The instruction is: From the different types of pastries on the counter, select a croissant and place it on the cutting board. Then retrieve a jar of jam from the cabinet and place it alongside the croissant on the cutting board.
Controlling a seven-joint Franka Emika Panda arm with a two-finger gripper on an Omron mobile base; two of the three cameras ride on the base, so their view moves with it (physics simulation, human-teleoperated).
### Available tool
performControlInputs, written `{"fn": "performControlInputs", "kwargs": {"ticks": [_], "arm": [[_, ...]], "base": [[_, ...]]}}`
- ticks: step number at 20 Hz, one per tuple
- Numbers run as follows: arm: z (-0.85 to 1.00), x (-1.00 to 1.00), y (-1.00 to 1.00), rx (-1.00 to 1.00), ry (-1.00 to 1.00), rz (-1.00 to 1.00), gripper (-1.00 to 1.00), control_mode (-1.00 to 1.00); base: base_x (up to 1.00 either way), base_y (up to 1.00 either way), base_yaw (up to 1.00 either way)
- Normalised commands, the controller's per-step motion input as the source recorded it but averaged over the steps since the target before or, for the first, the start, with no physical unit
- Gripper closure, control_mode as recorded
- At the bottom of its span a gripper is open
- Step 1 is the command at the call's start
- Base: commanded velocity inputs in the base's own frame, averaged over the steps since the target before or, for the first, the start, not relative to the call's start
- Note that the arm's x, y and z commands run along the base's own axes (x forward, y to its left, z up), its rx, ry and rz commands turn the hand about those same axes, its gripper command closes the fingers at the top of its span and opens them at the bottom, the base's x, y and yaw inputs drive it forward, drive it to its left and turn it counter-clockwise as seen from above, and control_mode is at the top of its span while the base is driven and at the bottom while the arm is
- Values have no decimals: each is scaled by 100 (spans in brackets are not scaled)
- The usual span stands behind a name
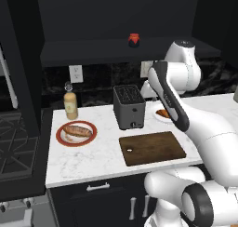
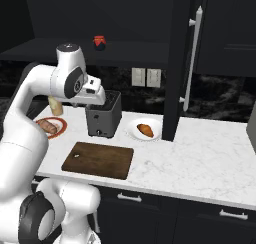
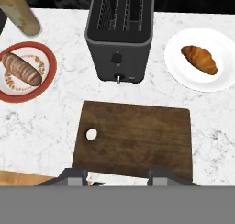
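The croissant [image 3: 198, 58] lies on a white plate [image 3: 220, 48] to the right of the toaster; it also shows as the croissant [image 2: 145, 130] and, half behind my arm, the croissant [image 1: 162, 113]. The dark wooden cutting board [image 3: 135, 138] lies bare in front of the toaster, its hole at its left end; cutting board [image 1: 152, 148], cutting board [image 2: 98, 159]. The red jar of jam [image 1: 134, 40] stands on the cabinet's shelf ledge, jar [image 2: 100, 42]. My gripper [image 3: 117, 176] hangs open and empty, high above the board's near edge.
A black toaster [image 3: 120, 35] stands behind the board. Left of it, a brown roll [image 3: 21, 69] rests on a red-rimmed plate [image 3: 46, 81], with a tan bottle [image 3: 20, 14] behind. A stove [image 1: 14, 151] borders the counter's left end; a tall dark unit with a long handle [image 2: 192, 58] stands right of the croissant.
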Motion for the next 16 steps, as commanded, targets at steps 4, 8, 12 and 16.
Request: {"fn": "performControlInputs", "kwargs": {"ticks": [4,8,12,16], "arm": [[0,8,0,0,0,0,-100,-100],[-6,9,-26,0,-5,13,-100,-100],[-27,2,-86,-4,-14,30,-100,-100],[-21,1,-40,-15,-8,16,-100,-100]], "base": [[0,0,0],[0,0,0],[0,0,0],[0,0,0]]}}
